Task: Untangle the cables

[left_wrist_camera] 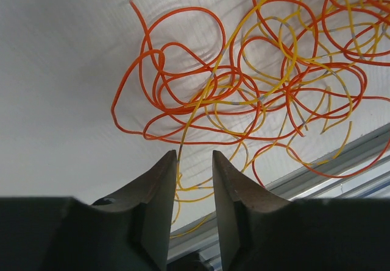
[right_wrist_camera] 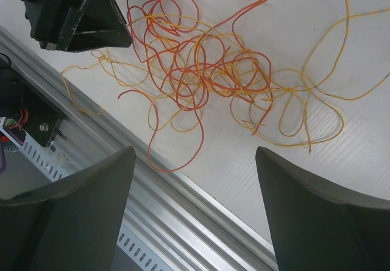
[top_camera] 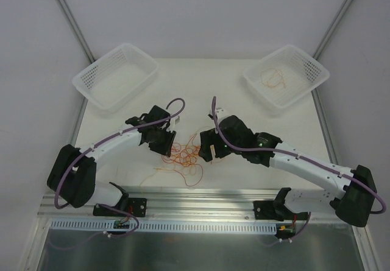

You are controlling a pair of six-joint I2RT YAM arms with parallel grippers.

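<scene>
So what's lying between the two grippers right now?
The tangled orange and yellow cables lie between left gripper and right gripper; the top view shows it.

Jaws narrowly parted on left arm (top_camera: 116, 140), wide on right arm (top_camera: 304, 161).

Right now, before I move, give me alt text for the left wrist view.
A tangle of hair-thin orange-red and yellow cables lies on the white table. Below it, the dark fingers of the left gripper stand slightly apart, holding nothing; an aluminium rail crosses the lower right.

Cables (top_camera: 183, 156) on table (top_camera: 234, 177), left basket (top_camera: 89, 80) and right basket (top_camera: 309, 67) behind.
</scene>
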